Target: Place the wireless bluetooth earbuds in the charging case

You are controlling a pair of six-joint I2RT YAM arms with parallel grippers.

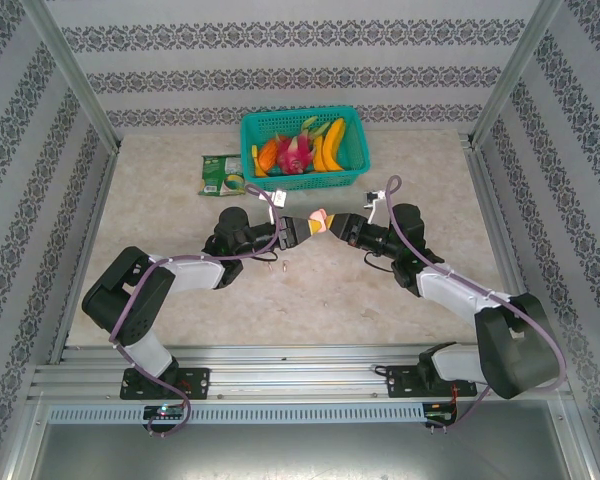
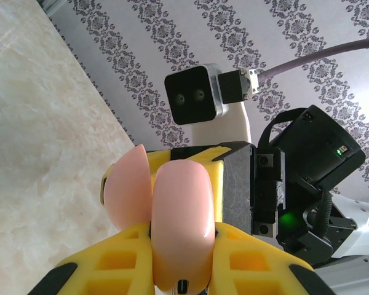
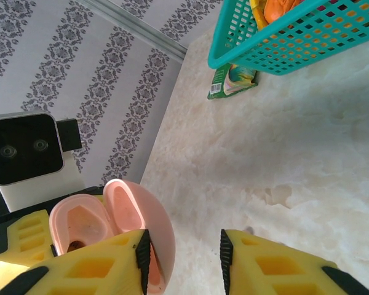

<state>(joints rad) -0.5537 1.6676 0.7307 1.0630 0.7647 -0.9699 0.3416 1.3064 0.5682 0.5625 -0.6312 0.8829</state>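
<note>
Centre frame, my left pincer (image 1: 298,229) clamped on the open pink charging case (image 2: 179,215), my right pincer (image 3: 184,241) just beside it with jaws partly spread, two tiny earbuds (image 1: 271,266) on the table (image 1: 380,300) just below.

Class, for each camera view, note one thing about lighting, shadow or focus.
Top external: even light, only soft shadows on the table. Left wrist: the pink charging case, close to the lens, looks soft. Right wrist: the teal basket throws a diffuse shadow on the table.

Smooth pink plastic charging case (image 2: 178,221), teal plastic mesh basket (image 3: 277,61), matt marbled stone-look tabletop (image 3: 283,160).
</note>
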